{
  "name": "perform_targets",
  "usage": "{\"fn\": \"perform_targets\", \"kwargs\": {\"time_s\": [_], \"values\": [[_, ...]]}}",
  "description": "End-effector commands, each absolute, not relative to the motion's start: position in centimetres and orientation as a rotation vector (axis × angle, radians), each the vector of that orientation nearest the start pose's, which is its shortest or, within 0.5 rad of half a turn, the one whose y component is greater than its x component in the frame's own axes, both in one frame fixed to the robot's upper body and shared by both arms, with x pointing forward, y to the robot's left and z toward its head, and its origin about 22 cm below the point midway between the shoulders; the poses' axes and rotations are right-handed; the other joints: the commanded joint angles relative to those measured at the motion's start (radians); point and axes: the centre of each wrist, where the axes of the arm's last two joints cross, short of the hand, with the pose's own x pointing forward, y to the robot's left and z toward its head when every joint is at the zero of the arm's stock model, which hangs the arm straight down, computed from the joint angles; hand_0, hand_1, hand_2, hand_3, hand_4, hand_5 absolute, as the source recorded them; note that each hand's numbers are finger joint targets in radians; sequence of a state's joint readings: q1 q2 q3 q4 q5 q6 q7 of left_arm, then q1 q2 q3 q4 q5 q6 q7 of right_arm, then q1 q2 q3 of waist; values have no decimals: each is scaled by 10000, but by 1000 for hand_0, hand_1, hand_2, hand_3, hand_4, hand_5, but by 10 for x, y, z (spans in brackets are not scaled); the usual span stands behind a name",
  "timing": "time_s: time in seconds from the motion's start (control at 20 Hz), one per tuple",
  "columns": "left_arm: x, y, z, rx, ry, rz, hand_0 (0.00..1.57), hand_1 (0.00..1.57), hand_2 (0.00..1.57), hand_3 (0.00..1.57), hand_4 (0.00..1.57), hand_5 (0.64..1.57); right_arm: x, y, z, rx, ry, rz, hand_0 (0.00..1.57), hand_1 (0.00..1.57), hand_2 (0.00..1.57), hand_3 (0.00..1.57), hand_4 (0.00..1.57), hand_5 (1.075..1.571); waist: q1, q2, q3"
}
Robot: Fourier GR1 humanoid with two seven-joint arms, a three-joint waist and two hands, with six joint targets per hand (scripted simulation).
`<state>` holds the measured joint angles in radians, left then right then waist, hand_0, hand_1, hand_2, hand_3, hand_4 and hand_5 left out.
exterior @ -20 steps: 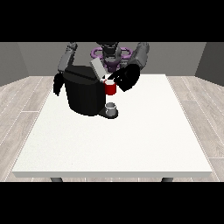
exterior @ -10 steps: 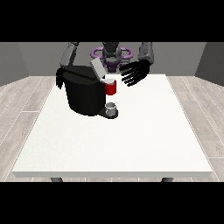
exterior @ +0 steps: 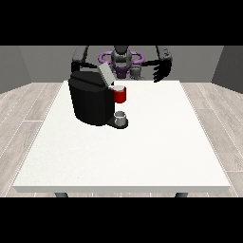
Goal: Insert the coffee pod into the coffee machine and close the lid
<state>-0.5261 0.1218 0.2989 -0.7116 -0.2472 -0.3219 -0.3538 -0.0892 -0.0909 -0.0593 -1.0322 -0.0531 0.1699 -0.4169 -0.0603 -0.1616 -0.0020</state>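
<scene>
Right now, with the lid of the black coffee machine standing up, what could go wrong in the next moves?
1. The grey lid of the black coffee machine stands tilted open, while the hand at the view's right is raised far from it; a long reach back could strike the lid sideways instead of pressing it down.
2. A red thing at the machine sits just under the lid; a low approach could bump it.

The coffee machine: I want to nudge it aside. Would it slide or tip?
The coffee machine looks squat and broad-based on the table, so a low push would probably slide it, not tip it. Its bulk suggests it is heavy. The raised lid may swing if bumped.
</scene>
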Motion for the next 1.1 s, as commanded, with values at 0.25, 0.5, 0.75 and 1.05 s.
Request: {"fn": "perform_targets", "kwargs": {"time_s": [0.25,0.5,0.75,1.05], "values": [[246,299,-134,-1310,-12684,-1447,0,0,0,0,234,1571,222,-180,-66,1993,-15811,1885,0,0,0,0,268,1571,-225,-2379,10],[234,308,-134,-1160,-13190,-1256,0,0,0,0,338,1571,244,-182,-9,1727,-17046,2312,0,0,0,0,188,1571,-174,-2085,14],[245,306,-111,-2014,-13677,-1886,0,0,0,0,351,1571,247,-189,10,100,-17514,2314,0,0,0,0,439,1571,959,-1372,23],[258,293,-98,-2363,-15381,-1931,0,0,0,0,213,1571,275,-164,31,-58,-18872,2284,0,0,0,0,287,1571,1195,658,20]]}}
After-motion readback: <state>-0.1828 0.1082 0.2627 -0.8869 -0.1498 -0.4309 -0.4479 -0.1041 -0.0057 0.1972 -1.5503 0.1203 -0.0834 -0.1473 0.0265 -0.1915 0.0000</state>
